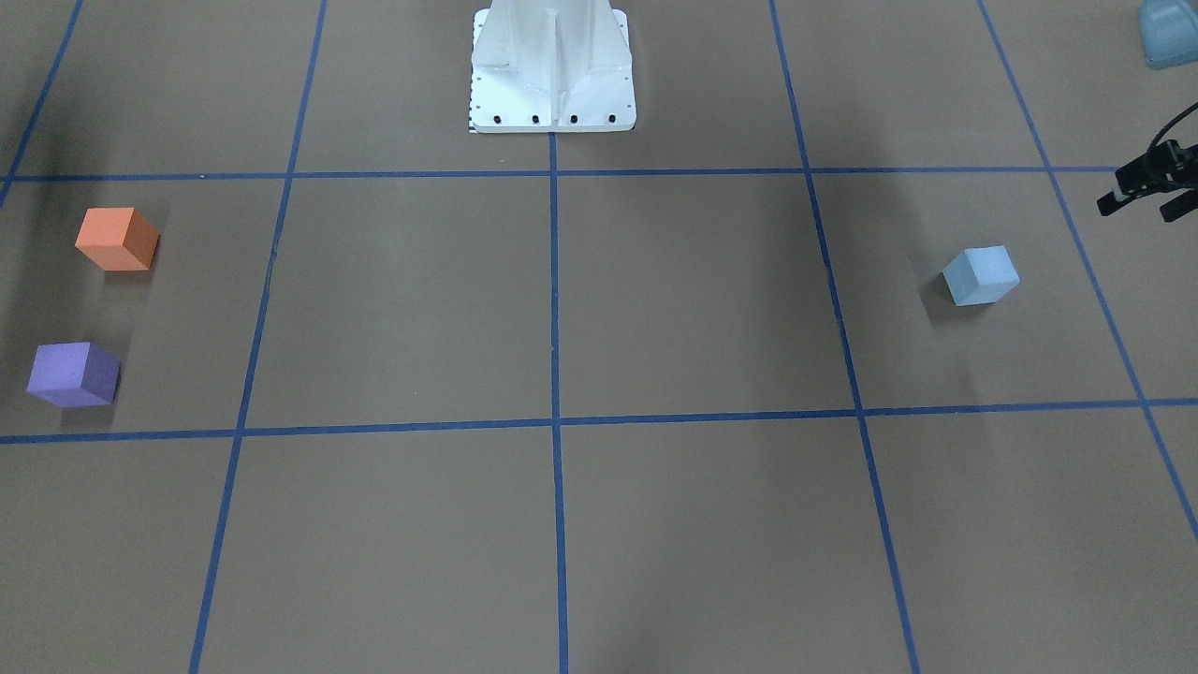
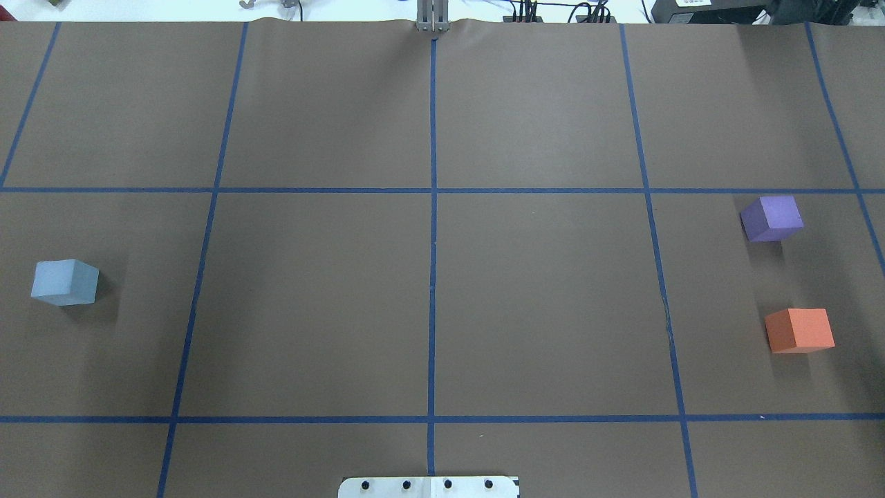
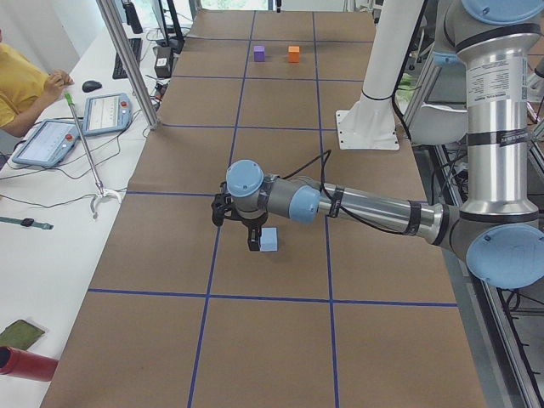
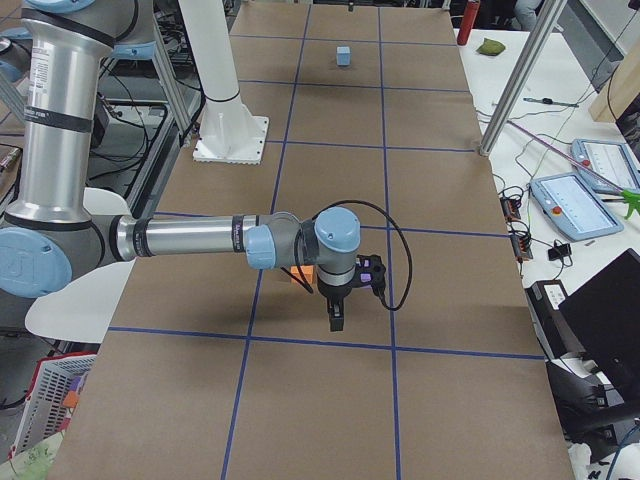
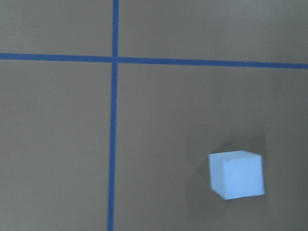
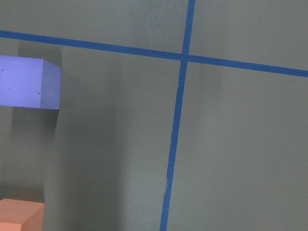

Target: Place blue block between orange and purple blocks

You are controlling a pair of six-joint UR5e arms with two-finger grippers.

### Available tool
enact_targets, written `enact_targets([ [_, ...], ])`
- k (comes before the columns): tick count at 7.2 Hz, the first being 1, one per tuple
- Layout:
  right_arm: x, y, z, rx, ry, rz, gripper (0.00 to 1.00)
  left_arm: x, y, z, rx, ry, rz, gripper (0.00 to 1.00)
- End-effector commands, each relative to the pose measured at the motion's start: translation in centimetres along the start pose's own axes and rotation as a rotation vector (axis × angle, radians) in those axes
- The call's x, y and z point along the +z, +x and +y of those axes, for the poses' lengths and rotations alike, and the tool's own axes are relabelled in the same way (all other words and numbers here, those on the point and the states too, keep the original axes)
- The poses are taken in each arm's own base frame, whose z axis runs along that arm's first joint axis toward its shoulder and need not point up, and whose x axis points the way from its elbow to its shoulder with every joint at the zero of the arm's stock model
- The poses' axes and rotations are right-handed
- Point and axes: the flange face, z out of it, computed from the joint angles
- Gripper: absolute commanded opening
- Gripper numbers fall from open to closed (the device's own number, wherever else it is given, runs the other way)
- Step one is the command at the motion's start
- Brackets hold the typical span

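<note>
Brown gridded table (image 2: 539, 297) is set with blue block (image 2: 65, 282) at frame left, purple block (image 2: 772, 218) and orange block (image 2: 800, 330) at frame right. Left gripper (image 1: 1140, 208) is spread open; the jaw state of right gripper (image 4: 336, 320) cannot be told.

orange block (image 6: 20, 215) cropped at edge, purple block (image 6: 26, 82) cropped

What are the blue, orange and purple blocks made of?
The blue block, orange block and purple block all look like foam: dull, even colour with no shine or wood grain. Tiny dents on the purple block in the right wrist view hint at something soft. Painted wood is possible too.
</note>
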Motion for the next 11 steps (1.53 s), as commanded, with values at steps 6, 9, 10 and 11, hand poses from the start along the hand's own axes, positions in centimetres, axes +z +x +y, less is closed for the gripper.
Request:
enact_targets([
  [6, 0.1, -0.2, 0.0, -0.004, -0.003, -0.002, 1.0, 12.7, 4.7, -3.9, -0.027, -0.213, -0.061, 1.0],
  [9, 0.2, -0.2, 0.0, -0.005, -0.004, -0.004, 1.0, 14.6, 6.1, -3.2, -0.05, -0.25, -0.071, 1.0],
  [10, 0.2, -0.2, 0.0, -0.004, -0.006, -0.008, 1.0, 15.5, 6.2, -2.9, -0.075, -0.266, -0.08, 1.0],
  [11, 0.2, -0.3, 0.0, -0.006, -0.006, -0.01, 1.0, 16.6, 6.6, -2.5, -0.092, -0.274, -0.11, 1.0],
])
